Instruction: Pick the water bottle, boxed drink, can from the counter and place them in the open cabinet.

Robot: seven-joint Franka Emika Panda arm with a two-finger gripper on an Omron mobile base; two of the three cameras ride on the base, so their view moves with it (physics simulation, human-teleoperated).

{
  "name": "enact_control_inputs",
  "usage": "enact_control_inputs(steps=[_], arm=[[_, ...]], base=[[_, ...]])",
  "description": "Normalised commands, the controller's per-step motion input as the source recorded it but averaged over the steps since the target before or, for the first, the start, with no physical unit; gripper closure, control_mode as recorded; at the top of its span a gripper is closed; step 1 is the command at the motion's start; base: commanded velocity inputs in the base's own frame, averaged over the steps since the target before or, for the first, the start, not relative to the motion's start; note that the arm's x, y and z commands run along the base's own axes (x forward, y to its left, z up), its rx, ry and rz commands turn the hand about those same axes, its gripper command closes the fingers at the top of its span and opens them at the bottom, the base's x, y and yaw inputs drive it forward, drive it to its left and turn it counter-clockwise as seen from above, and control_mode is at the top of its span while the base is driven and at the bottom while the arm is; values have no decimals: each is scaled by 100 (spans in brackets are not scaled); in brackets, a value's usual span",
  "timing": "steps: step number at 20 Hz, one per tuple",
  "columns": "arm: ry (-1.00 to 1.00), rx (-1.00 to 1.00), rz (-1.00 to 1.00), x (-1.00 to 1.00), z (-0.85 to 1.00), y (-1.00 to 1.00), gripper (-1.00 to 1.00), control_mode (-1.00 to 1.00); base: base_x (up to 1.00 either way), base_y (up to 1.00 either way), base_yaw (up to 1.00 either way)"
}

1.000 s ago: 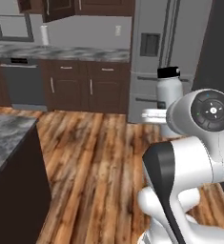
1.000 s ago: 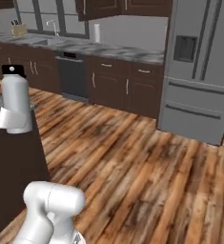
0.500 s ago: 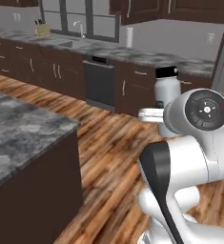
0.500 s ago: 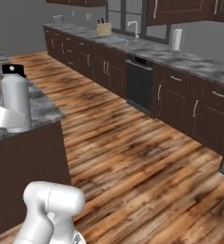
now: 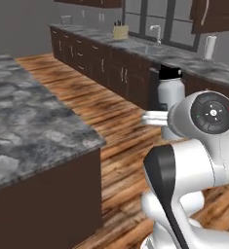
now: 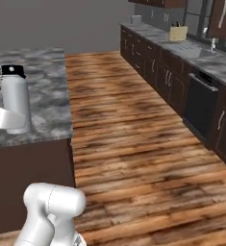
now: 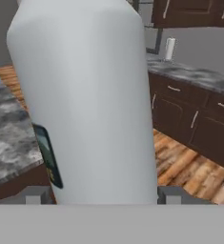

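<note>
The water bottle (image 5: 169,97), tall and pale grey with a black cap, hangs upright in the air in front of the arm. My gripper (image 5: 155,118) is shut on its lower body. In the right base view the water bottle (image 6: 16,103) shows at the left with the gripper (image 6: 4,118) around it. Close up in the hand view, the water bottle (image 7: 85,95) stands between the fingertips (image 7: 37,195), with the gripper (image 7: 104,196) at its base. A grey marbled counter (image 5: 28,121) lies to the left. The boxed drink and the can are out of view; the open cabinet is partly in view at the upper right.
A long counter (image 5: 150,48) runs along the far wall with a knife block (image 5: 119,32), a sink tap and a paper towel roll (image 5: 210,47). A dishwasher (image 6: 201,108) sits under it. Wooden floor (image 6: 133,134) spreads between the two counters.
The whole picture has swung: the base has turned, the fridge has left the views and the marbled counter has come further in. The bottle stays in the gripper as before.
</note>
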Motion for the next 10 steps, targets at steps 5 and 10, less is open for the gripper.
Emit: enact_control_inputs(steps=[5, 10], arm=[[0, 0, 0, 0, 0, 0, 100, 100], [0, 0, 0, 0, 0, 0, 100, 100]], base=[[92, -99, 47], [80, -84, 41]])
